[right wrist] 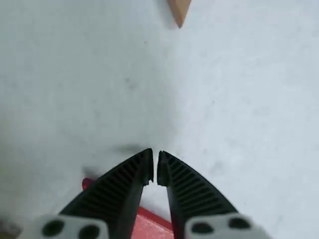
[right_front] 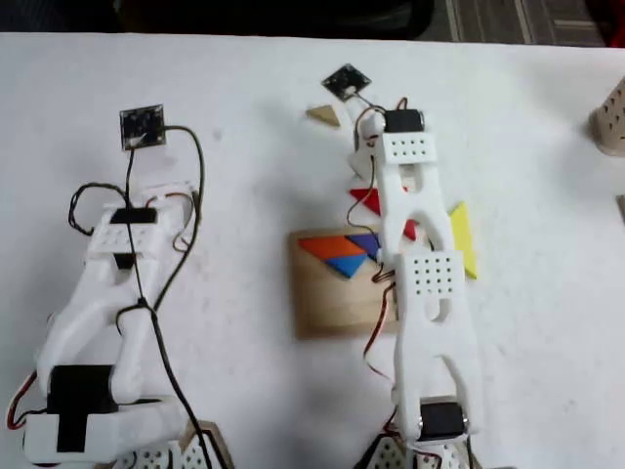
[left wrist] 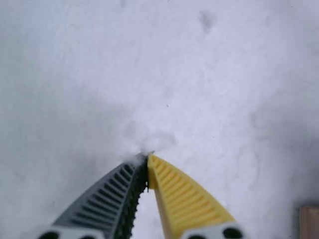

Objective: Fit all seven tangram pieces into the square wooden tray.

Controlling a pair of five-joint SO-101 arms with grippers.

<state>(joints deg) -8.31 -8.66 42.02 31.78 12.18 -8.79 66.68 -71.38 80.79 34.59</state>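
Left tool (left wrist: 147, 160): the grey and yellow fingers meet at the tips with nothing between them. It sits low over the bare white surface (left wrist: 149, 74), well to the left of the tray.

Right tool (right wrist: 154, 167): the black fingers are drawn together with only a hairline gap at the tips, and they hold nothing. The red piece (right wrist: 149, 226) lies flat on the surface directly beneath this tool. The tan triangle (right wrist: 179, 10) lies beyond the fingertips, well apart from them.

Tray (right_front: 332, 308): the square wooden tray rests flat on the surface between the two arms, closer to the right arm, which crosses over its right edge.

Pieces inside the tray, all grouped along its far edge:
- Orange piece (right_front: 327, 246), toward the far left corner.
- Purple piece (right_front: 365, 242), touching the orange piece on its right.
- Blue piece (right_front: 347, 265), touching the orange piece just nearer the arm bases.

Pieces outside the tray:
- The red piece lies just beyond the tray's far edge, partly covered by the right arm.
- Yellow piece (right_front: 463, 237), flat on the surface, just beside the right arm on the side away from the tray.
- The tan triangle lies well beyond the tray, near the right arm's wrist camera.
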